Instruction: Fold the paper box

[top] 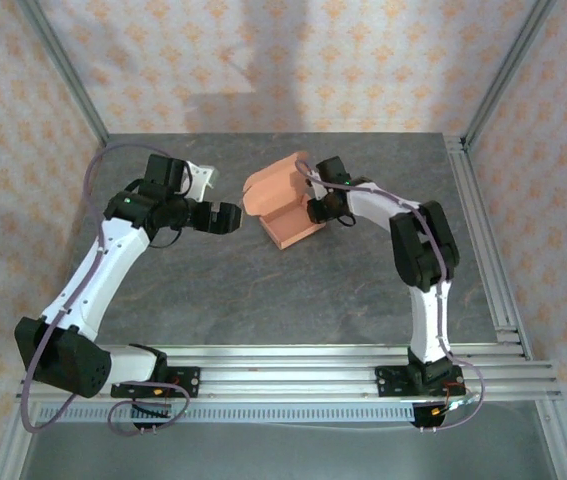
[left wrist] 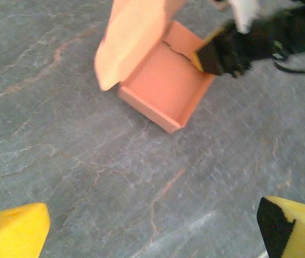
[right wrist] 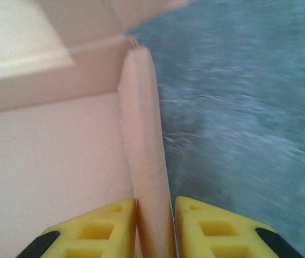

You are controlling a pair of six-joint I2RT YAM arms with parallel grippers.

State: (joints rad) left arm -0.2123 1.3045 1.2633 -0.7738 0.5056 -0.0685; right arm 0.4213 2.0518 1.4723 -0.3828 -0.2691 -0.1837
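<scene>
box: paper box (top: 281, 212) mid-table (top: 213, 290), tray formed, lid flap standing open
right gripper (right wrist: 155, 209): jaws clamped on box side wall
left gripper (left wrist: 152, 231): jaws apart, empty, near box
handling: light thin card, probably creases easily; grip wall edge or lid flap
views: right wrist shows the pinch close up; top external shows the lid

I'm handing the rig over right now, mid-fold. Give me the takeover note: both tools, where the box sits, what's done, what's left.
Left tool: open, empty, just left of the paper box, not touching it.
Right tool: shut on the box's side wall, one finger inside and one outside.
Box: mid-table, with its lid flap standing open.
Done: the tray looks formed, walls up.
Left: probably fold the lid down and close it.
</scene>
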